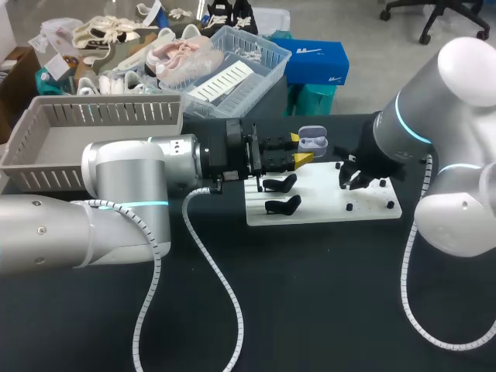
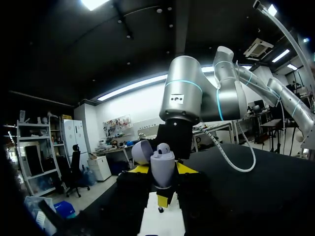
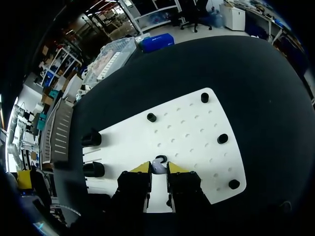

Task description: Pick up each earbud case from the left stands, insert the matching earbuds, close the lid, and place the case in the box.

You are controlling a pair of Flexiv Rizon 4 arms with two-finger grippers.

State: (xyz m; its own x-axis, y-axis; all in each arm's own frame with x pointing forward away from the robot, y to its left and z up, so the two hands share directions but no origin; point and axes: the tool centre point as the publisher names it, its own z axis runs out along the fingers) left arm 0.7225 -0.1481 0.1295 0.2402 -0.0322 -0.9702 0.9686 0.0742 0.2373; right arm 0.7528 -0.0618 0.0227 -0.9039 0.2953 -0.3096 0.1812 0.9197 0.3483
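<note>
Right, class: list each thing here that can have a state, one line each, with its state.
Pale lilac plastic earbud case: lid open, held aloft.
Left gripper: shut on the case.
Right gripper: low over the white pegged board, around a small white earbud; grip unclear.
Two black stands: on the board, no case on them.

- No word, number or sign can be read on anything on the table.
- Pale lilac plastic earbud case (image 2: 162,161), clamped between the left gripper's (image 2: 163,169) fingers: no legible marking.
- Small white earbud (image 3: 158,168), pinched in the right gripper (image 3: 158,166): too small to tell.
</note>
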